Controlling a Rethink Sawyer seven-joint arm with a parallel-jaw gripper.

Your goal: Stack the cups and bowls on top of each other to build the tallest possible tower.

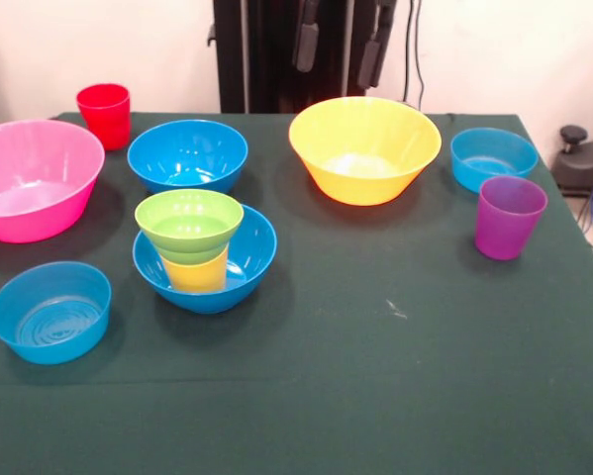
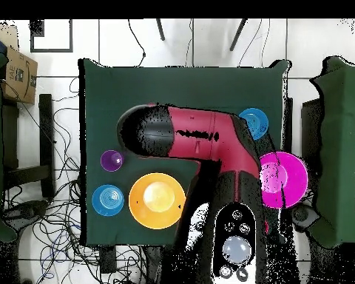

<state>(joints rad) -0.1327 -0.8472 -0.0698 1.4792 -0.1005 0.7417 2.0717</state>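
Nearest the camera sit a small light-blue bowl [image 1: 50,312] and the tower [image 1: 204,253], so far only a blue bowl holding the yellow cup [image 1: 196,272] with the green bowl [image 1: 189,225] on top, wide base low, probably for steadiness. Farther back wait the purple cup [image 1: 510,217], pink bowl [image 1: 34,179], yellow-orange bowl [image 1: 364,148] and red cup [image 1: 105,115]. The front view shows the gripper [image 1: 341,45] drawn up at the far edge, fingers apart and holding nothing, whereas from overhead the arm [image 2: 195,140] hides the tower.
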